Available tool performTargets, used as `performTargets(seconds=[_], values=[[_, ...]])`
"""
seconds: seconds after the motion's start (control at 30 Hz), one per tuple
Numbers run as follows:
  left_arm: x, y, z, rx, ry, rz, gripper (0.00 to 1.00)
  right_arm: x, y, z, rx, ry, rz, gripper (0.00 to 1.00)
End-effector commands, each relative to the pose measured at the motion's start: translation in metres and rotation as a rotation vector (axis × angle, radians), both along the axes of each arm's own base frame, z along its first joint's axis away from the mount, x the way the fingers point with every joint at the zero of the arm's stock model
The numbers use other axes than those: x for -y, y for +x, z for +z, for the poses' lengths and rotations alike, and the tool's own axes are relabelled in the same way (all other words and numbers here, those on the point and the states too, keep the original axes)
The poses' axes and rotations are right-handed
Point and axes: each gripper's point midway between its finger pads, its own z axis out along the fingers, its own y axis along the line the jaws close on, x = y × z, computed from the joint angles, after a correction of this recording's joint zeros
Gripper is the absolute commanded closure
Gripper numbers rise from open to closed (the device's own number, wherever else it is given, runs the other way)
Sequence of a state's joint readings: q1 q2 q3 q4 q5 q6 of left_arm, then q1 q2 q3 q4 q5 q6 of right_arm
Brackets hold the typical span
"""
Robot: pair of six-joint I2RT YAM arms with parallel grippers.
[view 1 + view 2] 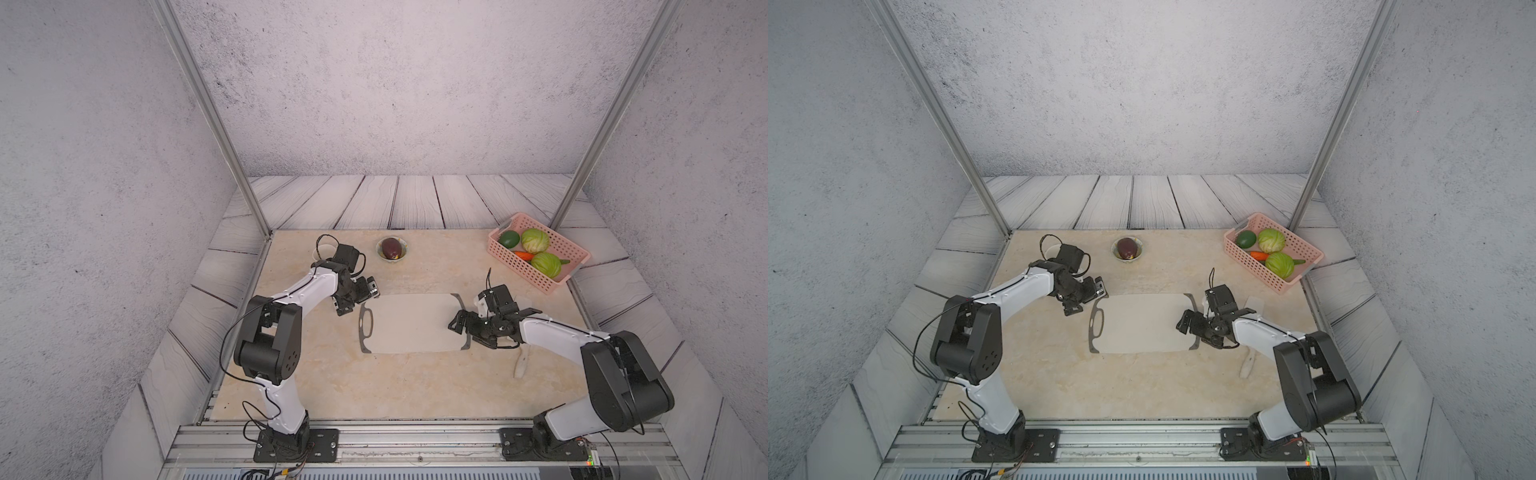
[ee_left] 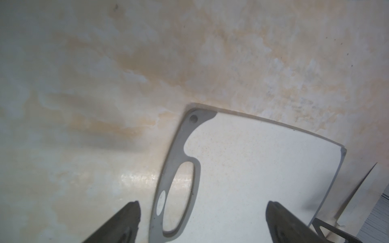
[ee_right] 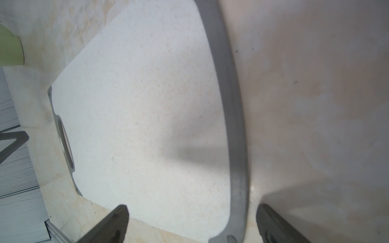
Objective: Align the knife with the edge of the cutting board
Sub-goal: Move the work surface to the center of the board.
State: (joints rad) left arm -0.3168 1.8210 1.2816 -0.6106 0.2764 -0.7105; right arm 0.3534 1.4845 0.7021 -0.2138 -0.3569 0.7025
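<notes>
The left arm point(image 1: 299, 286) and the right arm point(image 1: 552, 336), white with black joints, were bent at the elbow and reached inward toward each other, the left gripper point(image 1: 345, 308) and the right gripper point(image 1: 462, 326) both tilted downward, jaws spread wide apart, holding nothing.

The pale cutting board point(image 1: 411, 324) lies flat, with dark grey end trims and an oval slot. The off-white knife point(image 1: 520, 365), partly hidden, lies near the board's unslotted end, roughly parallel to it.
</notes>
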Motion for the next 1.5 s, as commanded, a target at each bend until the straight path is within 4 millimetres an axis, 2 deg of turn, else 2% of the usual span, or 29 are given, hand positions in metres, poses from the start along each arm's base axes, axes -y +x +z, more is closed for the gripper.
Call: performTargets(seconds=[0.0,0.5,1.47], values=[[-0.003,-0.005,-0.014,-0.046,0.028,-0.014,0.02,0.014,-0.03,-0.023,-0.115,-0.065,-0.008,0.01],[0.008,-0.01,-0.031,-0.1,0.017,-0.055,0.02,0.011,-0.038,-0.029,-0.125,-0.048,-0.012,0.01],[0.027,-0.015,-0.042,-0.126,0.023,-0.119,0.02,0.004,-0.051,-0.033,-0.13,-0.062,0.013,0.01]])
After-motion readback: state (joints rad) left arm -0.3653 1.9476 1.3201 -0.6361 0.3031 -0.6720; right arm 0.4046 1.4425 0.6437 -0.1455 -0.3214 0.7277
